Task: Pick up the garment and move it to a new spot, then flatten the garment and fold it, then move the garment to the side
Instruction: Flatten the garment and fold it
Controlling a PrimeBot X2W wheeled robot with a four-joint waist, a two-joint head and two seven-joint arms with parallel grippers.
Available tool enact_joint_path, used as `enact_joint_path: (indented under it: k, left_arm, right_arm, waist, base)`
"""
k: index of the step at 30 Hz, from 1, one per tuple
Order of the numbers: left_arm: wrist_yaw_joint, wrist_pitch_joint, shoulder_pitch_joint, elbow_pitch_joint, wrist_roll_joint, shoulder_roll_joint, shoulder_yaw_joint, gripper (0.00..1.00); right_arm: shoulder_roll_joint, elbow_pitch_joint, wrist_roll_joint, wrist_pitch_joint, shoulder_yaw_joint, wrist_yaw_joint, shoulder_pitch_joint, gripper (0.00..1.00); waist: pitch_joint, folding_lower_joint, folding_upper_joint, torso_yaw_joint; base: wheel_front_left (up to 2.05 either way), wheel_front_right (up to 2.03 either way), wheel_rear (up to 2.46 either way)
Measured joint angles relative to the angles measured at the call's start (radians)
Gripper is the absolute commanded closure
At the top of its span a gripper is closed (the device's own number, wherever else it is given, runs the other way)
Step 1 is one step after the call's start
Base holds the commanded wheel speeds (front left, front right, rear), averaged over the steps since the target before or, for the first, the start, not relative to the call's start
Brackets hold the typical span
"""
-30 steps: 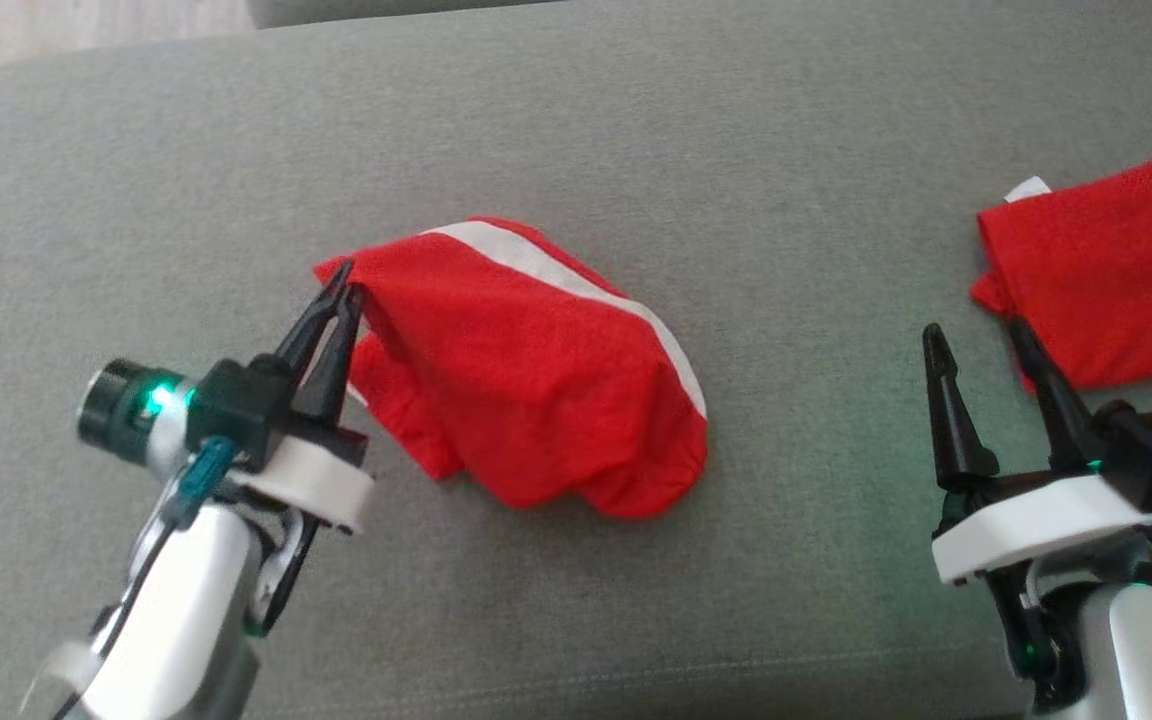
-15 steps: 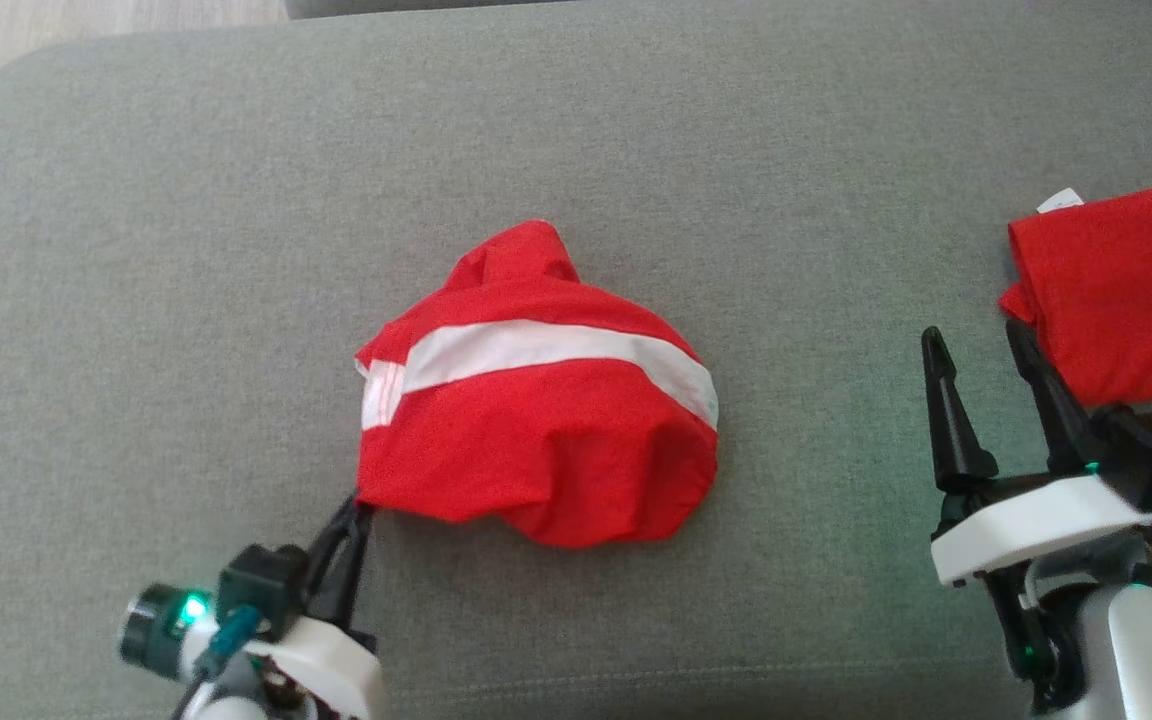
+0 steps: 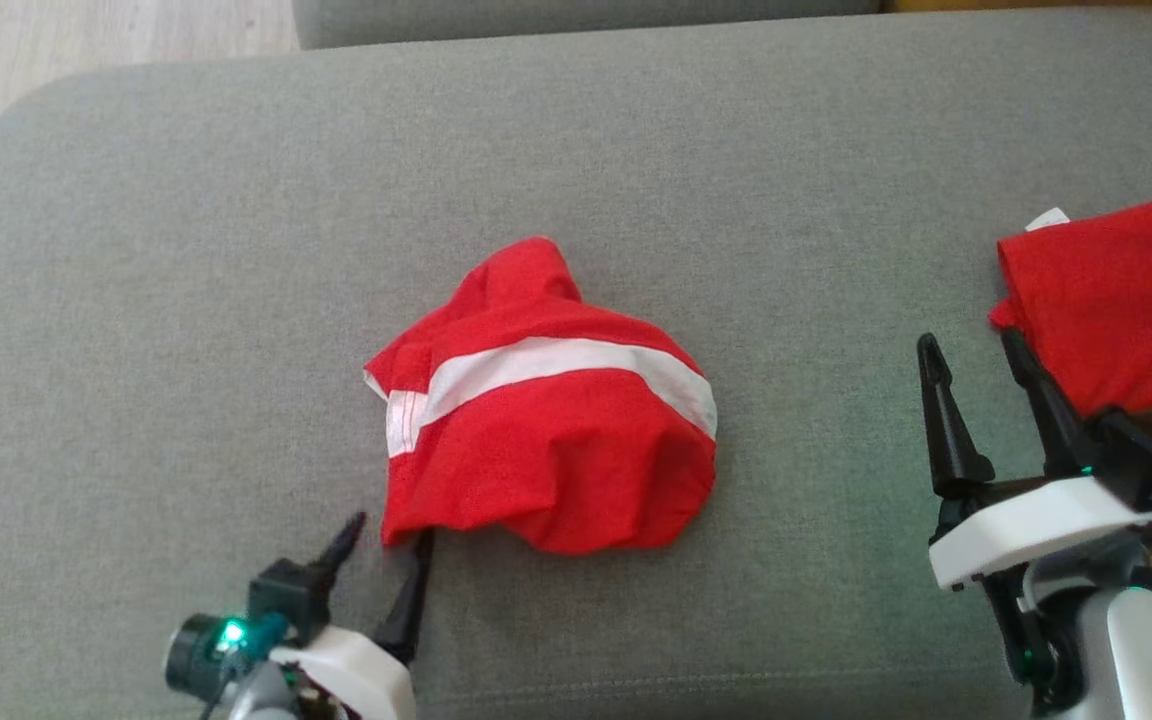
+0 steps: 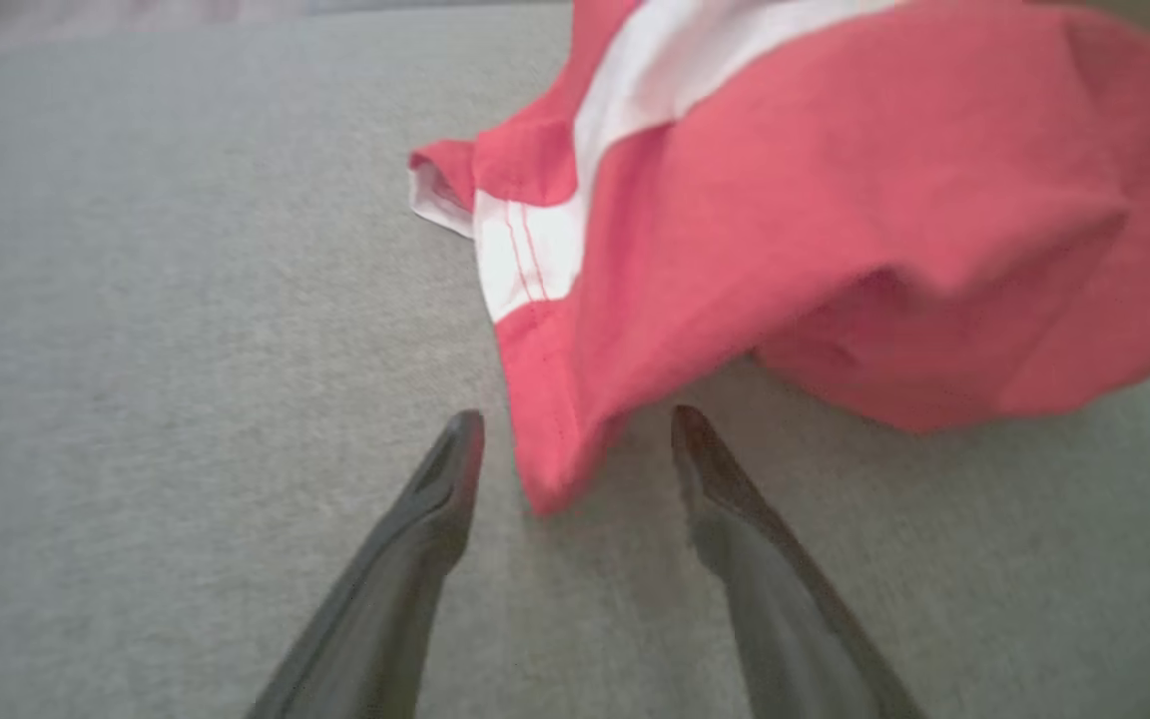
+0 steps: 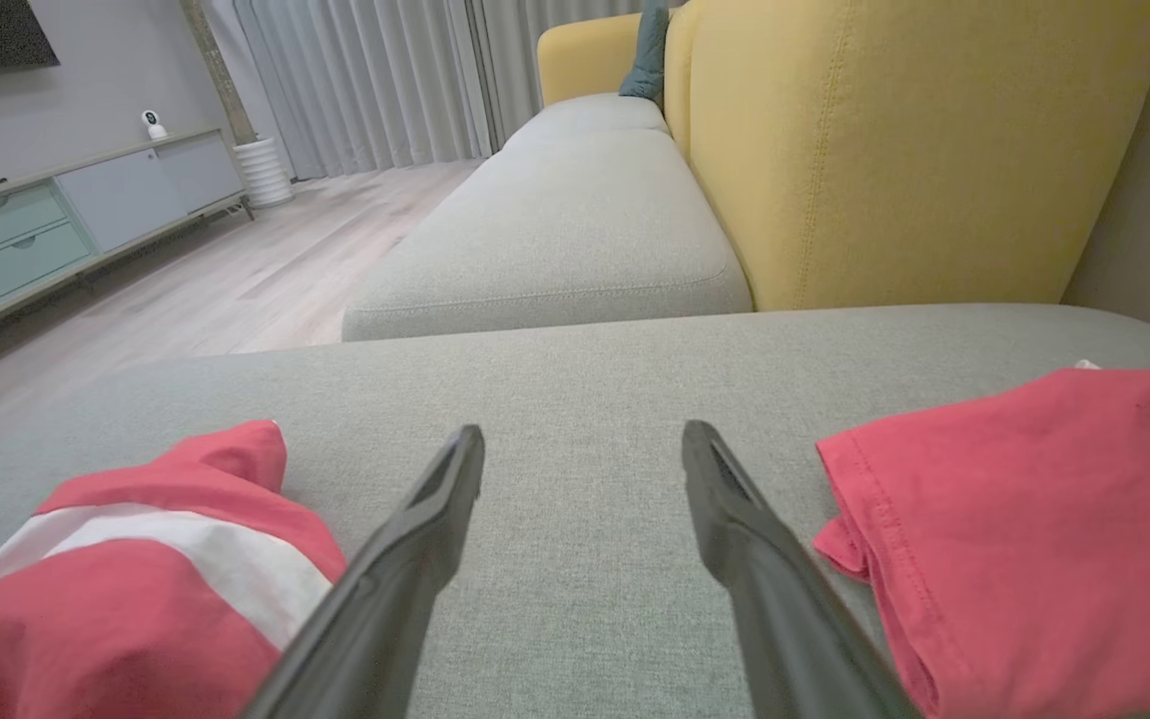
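Garment (image 3: pixel 546 440) is being borne, crumpled, by the cushion (image 3: pixel 186 250); its near corner is being flanked, unpinched, by the spread fingers of the left gripper (image 3: pixel 392 526). The right gripper (image 3: pixel 968 340) is being held agape, well apart.

Garment (image 3: pixel 546 450): thin red cloth, matt and softly creased, with a white cloth band and a stitched hem.
Second red garment (image 3: pixel 1116 290): the same matt red cloth with a stitched hem, lying smoother.
Sofa cushion (image 3: pixel 236 250): grey woven upholstery, matt, finely grainy.
Left claw (image 3: pixel 390 530): dark fingers that look like matt plastic, on a smooth white mount.
Right claw (image 3: pixel 969 343): the same dark matt fingers and smooth white mount.
Sofa back (image 5: pixel 884 150): yellow cloth upholstery, matt, with stitched seams.
Floor (image 5: pixel 266 270): pale wood boards, smooth, low sheen.
Curtains (image 5: pixel 365 80): pale pleated cloth.
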Motion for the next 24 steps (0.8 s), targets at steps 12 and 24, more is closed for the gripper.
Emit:
enact_joint_path:
  k: [12,24]
  left_arm:
    - [0.065,-0.008,0.021,-0.12,-0.044,0.005,0.186,0.0]
    - [0.068,-0.003,0.034,-0.279,-0.089,0.012,0.283,0.0]
  right_arm:
    - [0.0,-0.017,-0.009,0.013,0.0,0.0,0.032,0.0]
    - [0.0,-0.048,-0.014,0.031,-0.002,0.0,0.042,0.0]
  waist:
    - [-0.051,0.0,0.0,0.005]
    - [-0.072,0.0,0.0,0.014]
  base:
    - [0.0,0.0,0.0]
    - [0.0,0.0,0.0]
